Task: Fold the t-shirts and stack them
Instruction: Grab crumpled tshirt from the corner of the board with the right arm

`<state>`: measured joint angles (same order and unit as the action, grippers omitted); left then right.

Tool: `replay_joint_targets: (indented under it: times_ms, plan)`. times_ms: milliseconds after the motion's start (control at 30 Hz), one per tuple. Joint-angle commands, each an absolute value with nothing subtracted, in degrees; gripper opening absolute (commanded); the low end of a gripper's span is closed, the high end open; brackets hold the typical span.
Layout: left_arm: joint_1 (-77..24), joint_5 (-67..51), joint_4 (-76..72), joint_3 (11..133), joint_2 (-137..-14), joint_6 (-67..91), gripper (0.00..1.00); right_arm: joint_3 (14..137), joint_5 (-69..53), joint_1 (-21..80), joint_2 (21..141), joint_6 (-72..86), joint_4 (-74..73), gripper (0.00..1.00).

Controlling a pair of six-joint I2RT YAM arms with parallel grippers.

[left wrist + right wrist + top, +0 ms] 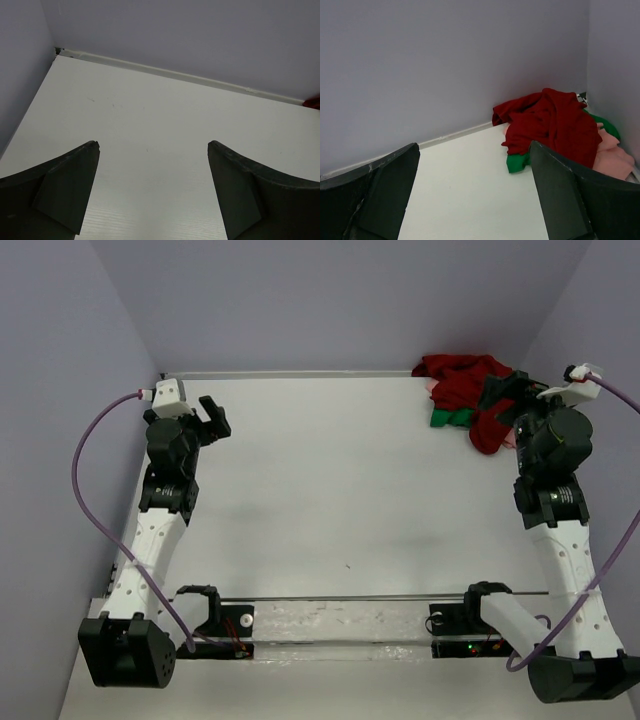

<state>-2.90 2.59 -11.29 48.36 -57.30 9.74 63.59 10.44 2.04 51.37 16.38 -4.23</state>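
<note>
Pale lilac walls (420, 60), smooth and without pattern, close the scene on three sides, and a thin light strip (175, 76) runs where the back wall meets the white surface (330, 490). This surface is flat and matte, with only some very small dark marks on it. All three t-shirts lie together in one crumpled heap in the far right corner, not folded and not stacked. The dark red shirt (555, 125) is on top, a soft cloth with many deep folds, and it covers most of the heap. From under its front edge the green shirt (518, 162) comes out as a small bright piece, and a little more green shows behind it near the side wall. The pink shirt (615, 157) lies at the right side of the heap in rounded, loose folds. The right end effector (474, 147) is just beside this heap, its two dark, wedge-shaped fingers wide apart with nothing between them. The left end effector (153, 146) hangs over the bare far left part of the surface, well apart from the shirts; its fingers, of the same dark hard material, also stand wide apart and hold nothing.
</note>
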Motion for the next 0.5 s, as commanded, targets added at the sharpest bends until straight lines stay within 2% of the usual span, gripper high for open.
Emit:
replay_joint_targets:
  times_ms: [0, 100, 200, 267, 467]
  plan:
    - [-2.8, 3.2, -13.5, 48.3, -55.5, 9.6, 0.99, 63.4, 16.0, 2.0, 51.5, 16.8, -0.7, 0.95]
    - [-2.8, 3.1, -13.6, 48.4, -55.4, 9.8, 0.99, 64.1, 20.0, 2.0, 52.2, 13.7, -0.5, 0.96]
    - [-2.8, 2.8, -13.6, 48.5, -55.1, 9.6, 0.99, 66.9, 13.1, 2.0, 52.0, 8.8, -0.5, 1.00]
    - [-2.8, 2.4, -13.5, 48.5, -54.8, 9.6, 0.99, 69.5, 3.5, 2.0, 52.3, 5.5, -0.6, 1.00]
    - [-2.8, 3.2, -12.7, 49.0, -54.7, 8.5, 0.99, 78.3, -1.2, 2.0, 54.0, -1.2, -0.5, 1.00]
